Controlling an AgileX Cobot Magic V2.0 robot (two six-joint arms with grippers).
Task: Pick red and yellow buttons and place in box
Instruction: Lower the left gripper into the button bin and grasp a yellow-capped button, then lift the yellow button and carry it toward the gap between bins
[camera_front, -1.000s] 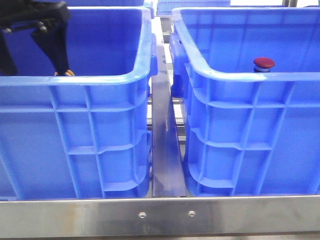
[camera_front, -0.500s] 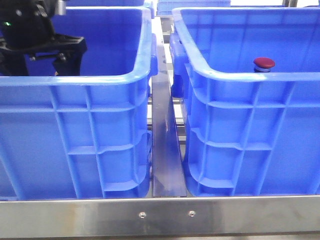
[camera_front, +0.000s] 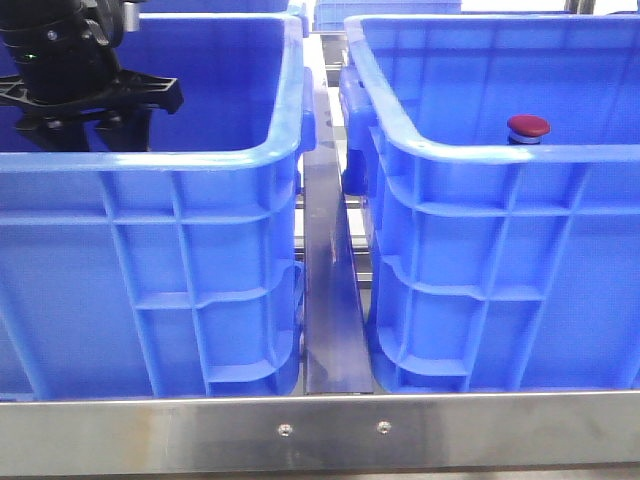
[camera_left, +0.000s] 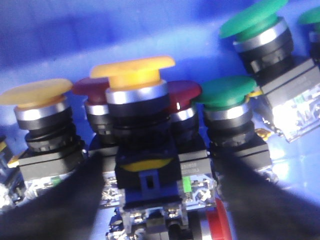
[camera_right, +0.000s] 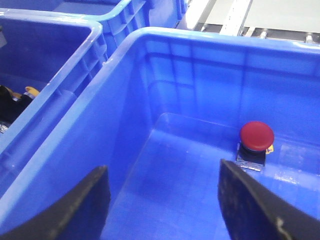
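In the left wrist view a yellow button (camera_left: 132, 75) stands upright in a cluster. My left gripper (camera_left: 159, 165) is open, one dark finger on each side of its body. Dark red buttons (camera_left: 185, 95) stand just behind it. In the front view the left gripper (camera_front: 85, 125) reaches down into the left blue bin (camera_front: 200, 160), its fingertips hidden by the rim. Another red button (camera_front: 528, 127) sits on the floor of the right blue box (camera_front: 500, 160). My right gripper (camera_right: 162, 165) hangs open and empty above that box (camera_right: 200, 40), short of the red button (camera_right: 256, 136).
Green buttons (camera_left: 225, 90) and a second yellow one (camera_left: 35, 92) crowd the cluster in the left bin. A metal rail (camera_front: 330, 300) runs between the two bins, and a metal bar (camera_front: 330, 430) crosses the front. More blue bins stand behind.
The left gripper has sunk deeper into the left bin, so its fingertips have dropped behind the rim. The red button in the right box has not moved.
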